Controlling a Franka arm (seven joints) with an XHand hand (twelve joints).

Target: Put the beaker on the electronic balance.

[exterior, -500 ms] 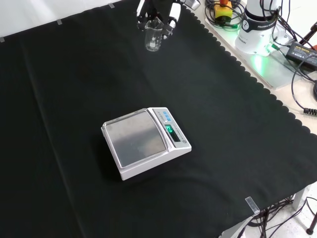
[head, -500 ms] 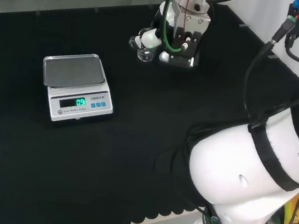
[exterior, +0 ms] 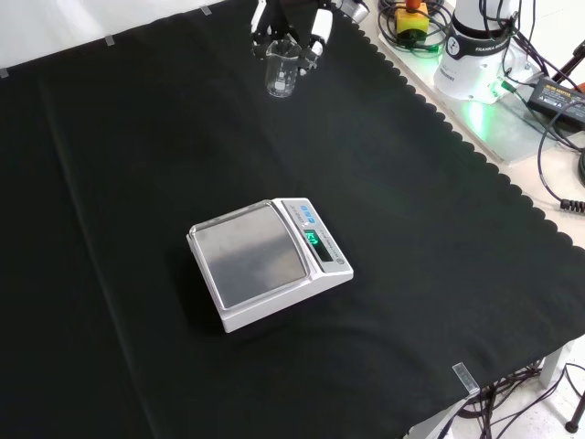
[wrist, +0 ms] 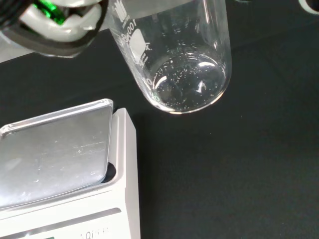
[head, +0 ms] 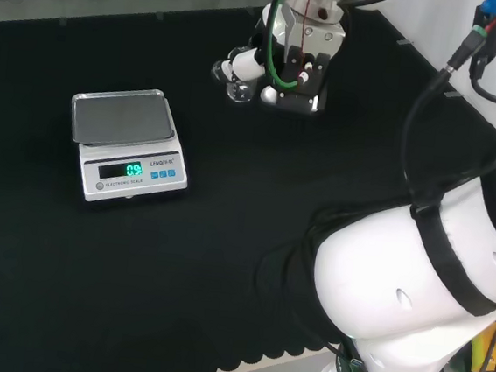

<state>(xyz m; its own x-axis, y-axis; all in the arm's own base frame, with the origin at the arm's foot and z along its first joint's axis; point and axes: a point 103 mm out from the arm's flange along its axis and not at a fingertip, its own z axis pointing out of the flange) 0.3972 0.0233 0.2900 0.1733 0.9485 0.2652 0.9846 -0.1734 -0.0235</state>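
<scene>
Beaker being carried for weighing

The glass beaker is being gripped by the hand's curled fingers, clear of the cloth, well apart from the electronic balance.

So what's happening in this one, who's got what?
The robot arm's hand is curled round a clear glass beaker at the far side of the black cloth, apart from the electronic balance. In the head view the beaker is up and to the right of the balance. The balance's metal pan is bare and its display is lit. The beaker is not yet on the balance.
</scene>
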